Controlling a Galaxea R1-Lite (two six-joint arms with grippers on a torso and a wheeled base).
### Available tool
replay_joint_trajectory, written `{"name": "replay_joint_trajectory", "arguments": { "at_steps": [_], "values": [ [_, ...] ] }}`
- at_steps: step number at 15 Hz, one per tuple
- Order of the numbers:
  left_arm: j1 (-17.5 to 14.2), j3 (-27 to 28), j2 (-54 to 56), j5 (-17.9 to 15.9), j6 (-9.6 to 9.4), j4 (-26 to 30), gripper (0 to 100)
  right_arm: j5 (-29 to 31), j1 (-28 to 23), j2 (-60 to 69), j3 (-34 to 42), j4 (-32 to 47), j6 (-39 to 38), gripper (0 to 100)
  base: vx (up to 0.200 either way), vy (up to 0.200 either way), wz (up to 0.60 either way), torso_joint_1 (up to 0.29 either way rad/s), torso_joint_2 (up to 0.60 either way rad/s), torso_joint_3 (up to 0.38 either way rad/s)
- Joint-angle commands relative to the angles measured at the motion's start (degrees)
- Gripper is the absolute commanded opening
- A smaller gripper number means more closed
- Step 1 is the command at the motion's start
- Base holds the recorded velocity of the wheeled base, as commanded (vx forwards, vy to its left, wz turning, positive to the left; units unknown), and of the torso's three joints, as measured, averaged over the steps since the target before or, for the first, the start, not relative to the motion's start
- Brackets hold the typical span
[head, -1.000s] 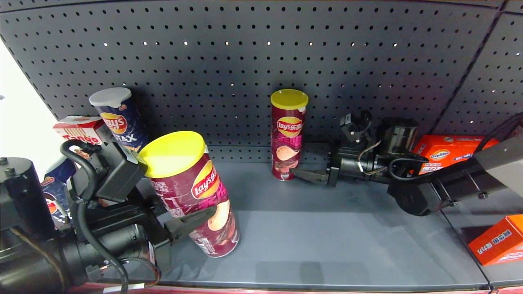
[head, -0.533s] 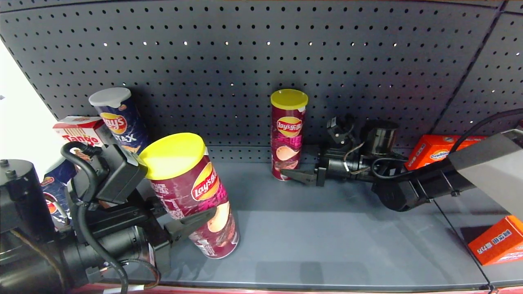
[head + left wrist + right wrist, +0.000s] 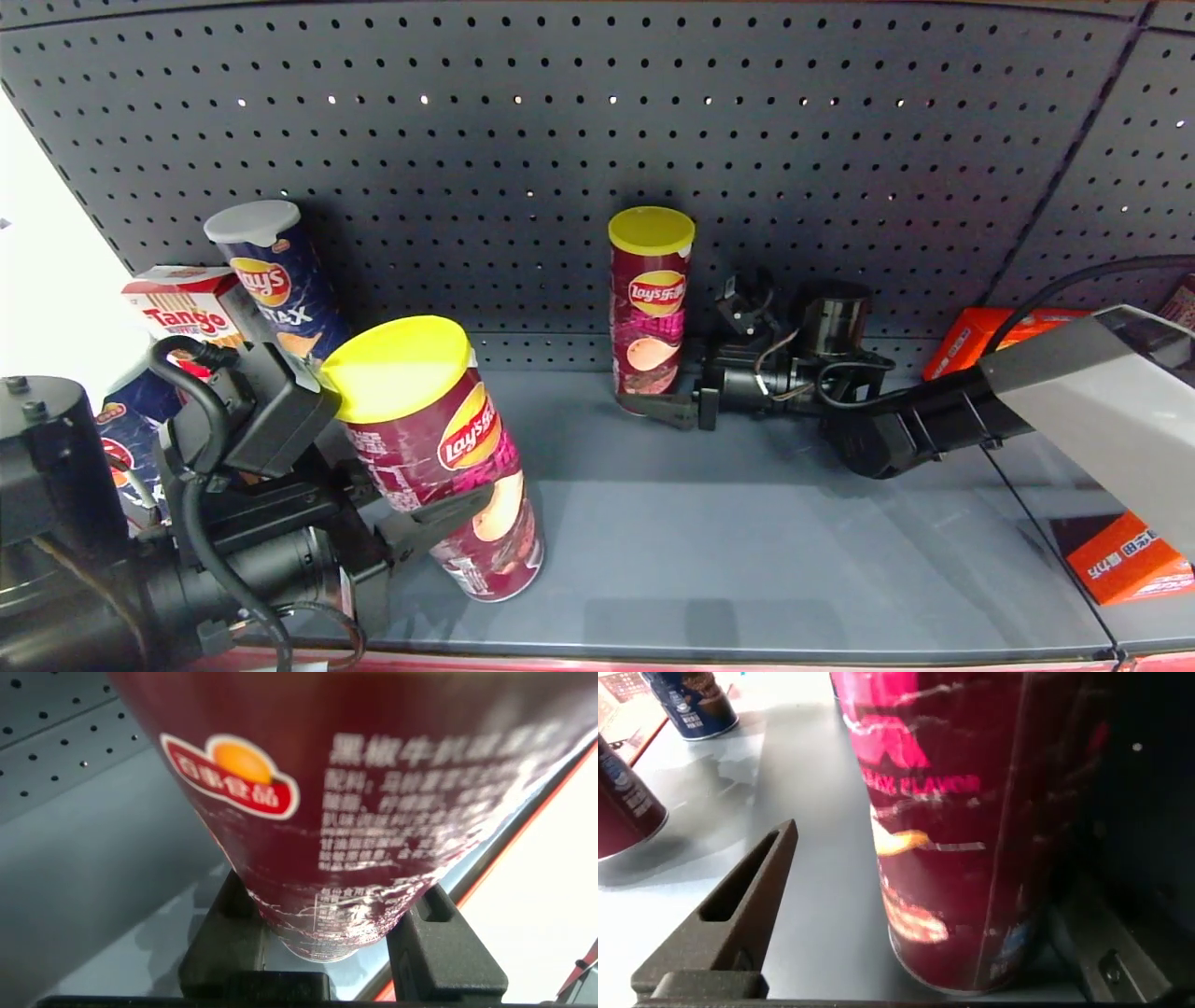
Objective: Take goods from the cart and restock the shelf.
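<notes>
Gripping the tilted can (image 3: pixel 448 439), your left hand (image 3: pixel 332 952) is clenched on it near the shelf (image 3: pixel 747 541) front, well off the pegboard (image 3: pixel 560 121). Your right hand (image 3: pixel 653 392) is spread around the upright can (image 3: pixel 649 299) just beside the pegboard.
</notes>
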State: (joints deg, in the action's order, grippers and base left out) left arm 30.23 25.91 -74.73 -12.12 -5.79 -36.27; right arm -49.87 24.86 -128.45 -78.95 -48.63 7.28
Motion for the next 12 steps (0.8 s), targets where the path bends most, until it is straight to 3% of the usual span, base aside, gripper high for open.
{"name": "replay_joint_trajectory", "arguments": {
  "at_steps": [1,3,4,12],
  "values": [
    [0.0,-0.59,0.72,-0.01,-0.01,-0.03,0,0.39,-0.07,-1.27,-2.0,0.38,0.02,100,0.0,0.0,0.0,0.0,0.0,0.0],
    [-0.09,-0.77,0.99,0.08,-0.01,-0.03,0,0.48,-0.07,-1.8,-3.23,1.52,0.11,100,0.0,0.0,0.0,0.0,0.0,0.0],
    [-0.09,-0.68,0.99,0.08,-0.01,-0.03,0,0.48,-0.07,-2.15,-3.5,1.52,0.11,0,0.0,0.0,0.0,0.0,0.0,0.0],
    [0.0,-0.77,1.25,0.08,0.69,-0.03,0,0.57,-0.42,0.75,-2.62,1.78,0.11,0,0.0,0.0,0.0,0.0,0.0,0.0]
  ]
}}
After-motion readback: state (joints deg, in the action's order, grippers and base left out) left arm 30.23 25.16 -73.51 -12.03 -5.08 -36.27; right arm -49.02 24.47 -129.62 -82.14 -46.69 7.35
